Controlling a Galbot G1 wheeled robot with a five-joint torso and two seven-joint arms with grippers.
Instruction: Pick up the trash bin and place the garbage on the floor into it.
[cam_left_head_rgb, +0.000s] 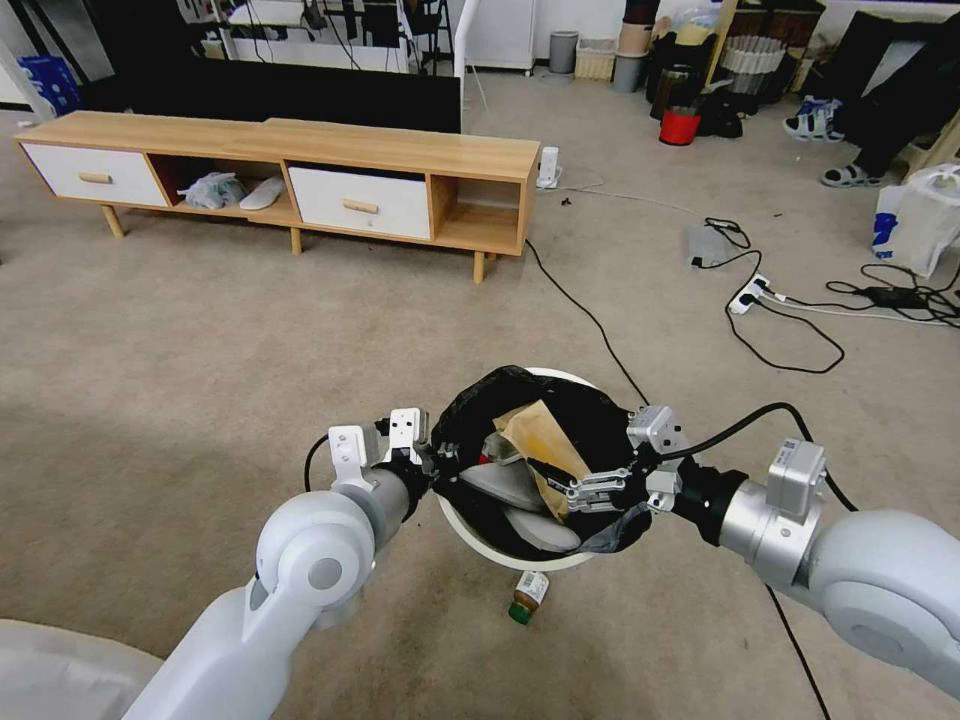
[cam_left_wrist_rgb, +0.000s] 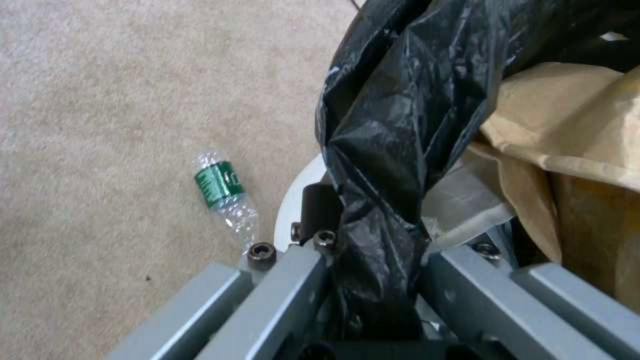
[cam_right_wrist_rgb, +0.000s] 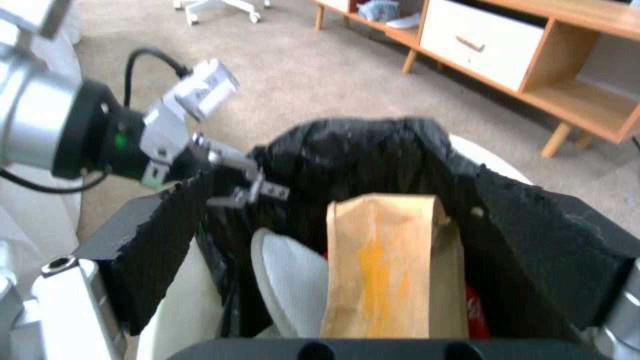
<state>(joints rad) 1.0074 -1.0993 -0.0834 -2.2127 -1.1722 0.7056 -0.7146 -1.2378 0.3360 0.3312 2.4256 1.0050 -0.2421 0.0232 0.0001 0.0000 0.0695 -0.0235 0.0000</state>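
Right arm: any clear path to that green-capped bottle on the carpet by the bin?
Probably not as things stand. The right hand sits over the trash bin above the tan paper bag, while the small bottle lies on the floor against the bin's near side, below the rim.

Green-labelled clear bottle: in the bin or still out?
Out. The green-labelled clear plastic bottle lies on the beige carpet floor beside the round white trash bin.

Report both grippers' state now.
Left gripper: shut on the trash bin rim and black bag.
Right gripper: cannot tell, over the bin's opening.
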